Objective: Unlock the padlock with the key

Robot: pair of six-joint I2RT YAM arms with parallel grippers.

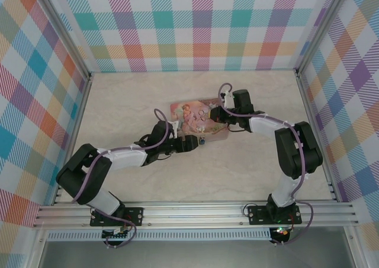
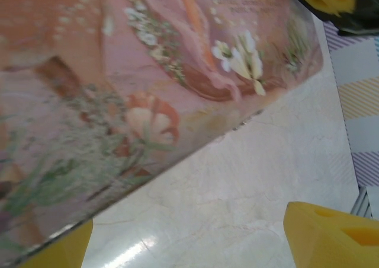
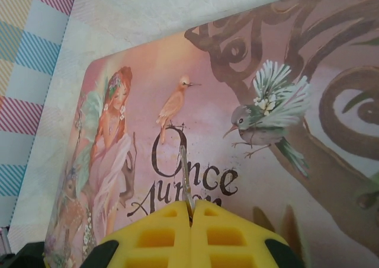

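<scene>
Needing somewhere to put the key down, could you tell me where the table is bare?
Bare table lies between the tin and the back wall, and midway along the front rail. Crowded at the tin's near edge, by the padlock.

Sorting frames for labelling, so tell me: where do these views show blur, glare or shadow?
Left wrist: the tin is soft near the lens, with a glare patch on the table. Right wrist: its print and the key in the right gripper are sharp, with soft shadows on the tin beside them. Top external: even light, sharp, the padlock tiny.
</scene>
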